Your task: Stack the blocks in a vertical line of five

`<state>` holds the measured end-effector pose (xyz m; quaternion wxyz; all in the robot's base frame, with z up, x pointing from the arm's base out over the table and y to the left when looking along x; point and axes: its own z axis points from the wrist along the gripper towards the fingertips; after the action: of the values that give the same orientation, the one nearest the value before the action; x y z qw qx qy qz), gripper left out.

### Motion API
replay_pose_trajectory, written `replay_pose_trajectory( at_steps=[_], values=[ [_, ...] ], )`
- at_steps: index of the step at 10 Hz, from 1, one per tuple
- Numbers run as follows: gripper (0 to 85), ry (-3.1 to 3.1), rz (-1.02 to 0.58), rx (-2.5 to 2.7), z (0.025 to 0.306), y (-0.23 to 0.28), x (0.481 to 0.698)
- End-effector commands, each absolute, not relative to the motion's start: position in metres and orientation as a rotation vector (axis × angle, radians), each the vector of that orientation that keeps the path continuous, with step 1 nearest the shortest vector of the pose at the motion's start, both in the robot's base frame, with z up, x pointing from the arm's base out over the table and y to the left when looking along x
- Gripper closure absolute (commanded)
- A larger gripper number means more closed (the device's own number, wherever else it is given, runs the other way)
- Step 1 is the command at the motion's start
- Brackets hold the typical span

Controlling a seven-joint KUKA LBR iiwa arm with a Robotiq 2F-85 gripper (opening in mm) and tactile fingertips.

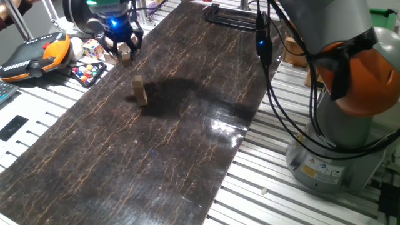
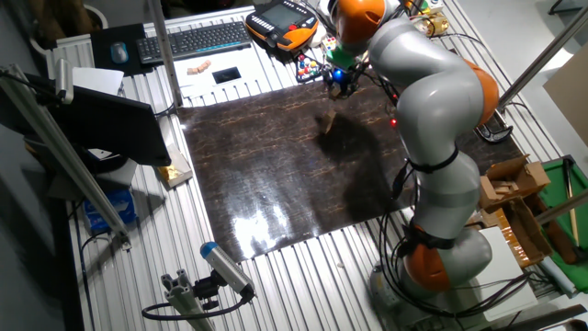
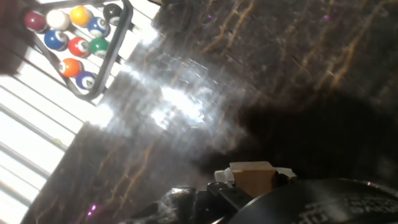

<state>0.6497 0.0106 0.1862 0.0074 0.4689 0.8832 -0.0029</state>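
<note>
A short stack of small tan wooden blocks (image 1: 140,91) stands on the dark mat (image 1: 162,156), leaning a little; in the other fixed view the same stack (image 2: 326,122) is a small tan spot. My gripper (image 1: 123,51) hovers above the mat's far left edge, behind and left of the stack, shut on one tan block (image 1: 127,55). The hand view shows that block (image 3: 252,178) clamped between the fingers (image 3: 219,177) at the bottom of the frame. The stack is out of the hand view.
A triangle rack of billiard balls (image 1: 87,72) and a Rubik's cube (image 1: 94,49) lie just left of the mat near the gripper. An orange teach pendant (image 1: 34,56) sits further left. A black frame (image 1: 228,15) lies at the mat's far end. The arm's base (image 1: 344,144) stands at the right.
</note>
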Motion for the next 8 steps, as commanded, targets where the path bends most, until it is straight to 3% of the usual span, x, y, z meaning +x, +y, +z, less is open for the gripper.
replay_pose_trajectory(
  at_steps=[1,8],
  values=[
    [84.0,2.759,-0.013,1.474,0.187,0.014,0.645],
    [84.0,2.723,-0.009,1.517,0.177,0.023,0.622]
  ],
)
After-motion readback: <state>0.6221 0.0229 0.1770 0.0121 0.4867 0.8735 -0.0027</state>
